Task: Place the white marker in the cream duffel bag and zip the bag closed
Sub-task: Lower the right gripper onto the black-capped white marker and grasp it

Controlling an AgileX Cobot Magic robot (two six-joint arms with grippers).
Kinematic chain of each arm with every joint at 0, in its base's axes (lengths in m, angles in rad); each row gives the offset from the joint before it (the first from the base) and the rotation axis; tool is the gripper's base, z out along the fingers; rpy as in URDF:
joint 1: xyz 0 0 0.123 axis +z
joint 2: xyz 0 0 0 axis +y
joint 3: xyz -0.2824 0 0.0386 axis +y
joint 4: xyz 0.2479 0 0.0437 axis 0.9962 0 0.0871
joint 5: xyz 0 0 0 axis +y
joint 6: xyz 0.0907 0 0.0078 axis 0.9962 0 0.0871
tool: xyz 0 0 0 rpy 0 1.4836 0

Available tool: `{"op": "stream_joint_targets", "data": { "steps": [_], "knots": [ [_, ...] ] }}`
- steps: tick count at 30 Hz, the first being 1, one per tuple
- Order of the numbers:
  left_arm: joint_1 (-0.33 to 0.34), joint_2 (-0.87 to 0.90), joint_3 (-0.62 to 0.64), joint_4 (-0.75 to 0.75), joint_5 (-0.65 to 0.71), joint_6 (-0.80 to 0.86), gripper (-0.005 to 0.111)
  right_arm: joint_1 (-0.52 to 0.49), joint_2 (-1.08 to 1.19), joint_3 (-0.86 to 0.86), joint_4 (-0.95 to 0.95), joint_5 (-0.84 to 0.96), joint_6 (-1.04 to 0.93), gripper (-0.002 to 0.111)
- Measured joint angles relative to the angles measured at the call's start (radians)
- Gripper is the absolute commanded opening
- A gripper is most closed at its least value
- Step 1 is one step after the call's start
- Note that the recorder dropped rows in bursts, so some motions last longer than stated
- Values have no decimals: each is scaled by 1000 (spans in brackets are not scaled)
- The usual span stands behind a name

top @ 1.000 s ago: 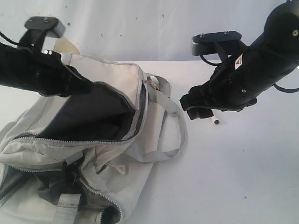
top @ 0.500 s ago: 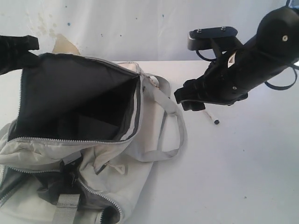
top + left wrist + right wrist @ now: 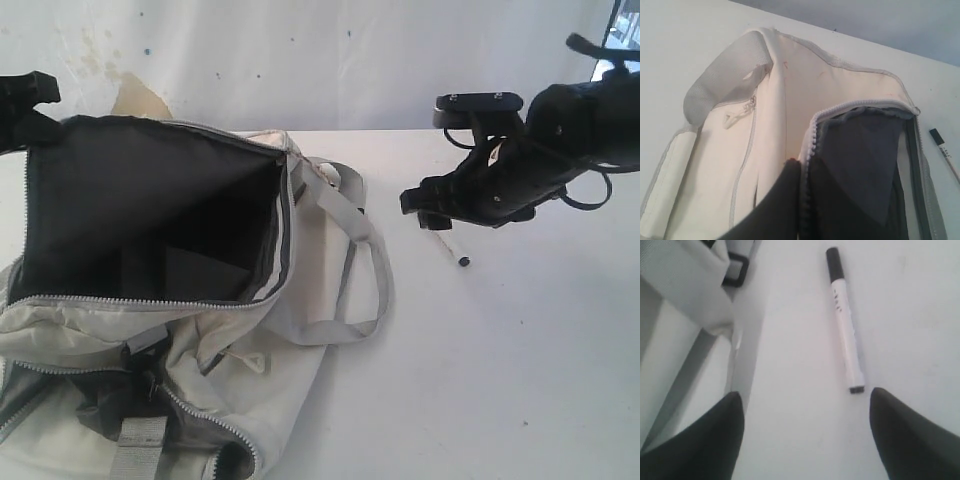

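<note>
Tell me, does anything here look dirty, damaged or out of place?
Nothing looks damaged or spilled. The cream duffel bag shows small reddish marks, and the wall behind has a brownish patch. The white marker lies on the table.

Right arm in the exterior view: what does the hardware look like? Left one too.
Right arm: bulky black housing, a flat dark plate with silver screw heads, and thin black cables looping off it. Right gripper: black tapered fingers. Left arm: only a black chunk shows. The left gripper is black too.

Ext cam high, looks down on table (image 3: 520,380). Both wrist cams close-up; all share white marker (image 3: 845,335).
</note>
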Motion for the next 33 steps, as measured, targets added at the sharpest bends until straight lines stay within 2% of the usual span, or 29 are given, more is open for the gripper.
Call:
{"op": "stream_joint_targets", "data": {
  "steps": [4,8,17,22,28,33],
  "knots": [
    [0,0,0,16,7,0,0,-24,60,0,-9,-153,-12,66],
    [0,0,0,23,13,0,0,-40,112,-33,-15,-207,-19,64],
    [0,0,0,26,15,0,0,-69,289,-344,-15,166,-19,59],
    [0,0,0,26,15,0,0,-73,380,-499,-9,309,-62,53],
    [0,0,0,26,15,0,0,-74,452,-590,60,354,-145,39],
    [0,0,0,28,15,0,0,-74,494,-596,60,317,-175,38]
  ]
}}
